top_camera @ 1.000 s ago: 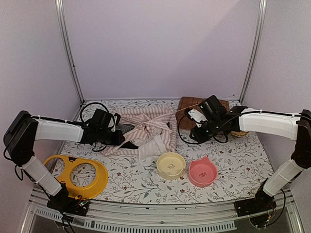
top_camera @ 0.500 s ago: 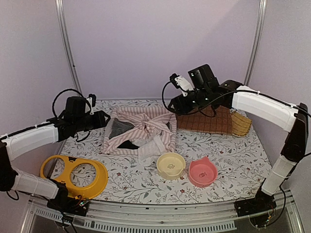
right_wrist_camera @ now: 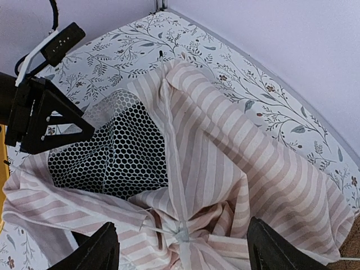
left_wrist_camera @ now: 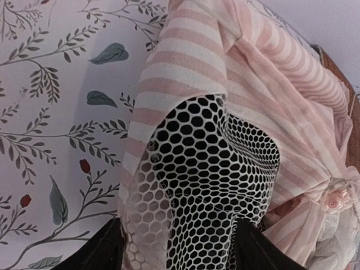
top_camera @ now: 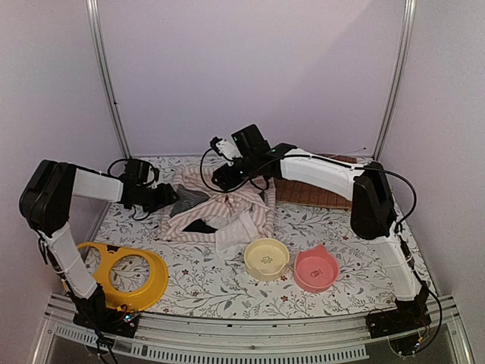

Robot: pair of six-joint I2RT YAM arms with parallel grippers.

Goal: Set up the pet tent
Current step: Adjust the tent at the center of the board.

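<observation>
1 cream bowl [top_camera: 267,250] just beside pet tent [top_camera: 227,201]; left claw [left_wrist_camera: 177,225], right claw [right_wrist_camera: 181,224] spread, gripping nothing.

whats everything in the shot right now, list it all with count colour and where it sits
pet tent: one, pink-and-white striped with white mesh, collapsed at centre back
quilted mat: one, brown, right of the tent, partly under the right arm
cream bowl: one, cream, in front of the tent
pink bowl: one, pink, right of the cream bowl
two-ring bowl stand: one, yellow, front left
table: one, white floral cover, under everything
left gripper: one, black, open, fingers either side of the tent's mesh panel
right gripper: one, black, open, above the striped fabric
</observation>
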